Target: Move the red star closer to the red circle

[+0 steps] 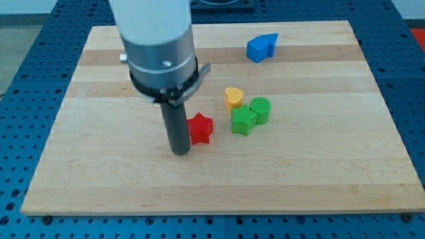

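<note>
My tip (180,151) is down on the table (319,179), touching or all but touching the red star (200,128), which sits just at my 2 o'clock, a little left of the table's centre. I carry no hand at all, only this bare rod, so there is nothing to clench or release and nothing is held. Here's the snag: I can't find the red circle anywhere; it may be hidden behind my own arm (156,46) or off the table, so I can't yet tell which heading counts as closer. Shove blind toward 3 o'clock and the star runs into the green block (244,120), with a second green block (260,109) touching it and the yellow heart (233,97) just at their 11 o'clock; that cluster would scatter. The blue block (261,47) lies well apart, up at 1 o'clock. Another risk, by my reckoning: contact off the star's middle would spin it away sideways. As for heading, the star has no long axis; its points spread evenly, one aimed roughly at 12 o'clock.
</note>
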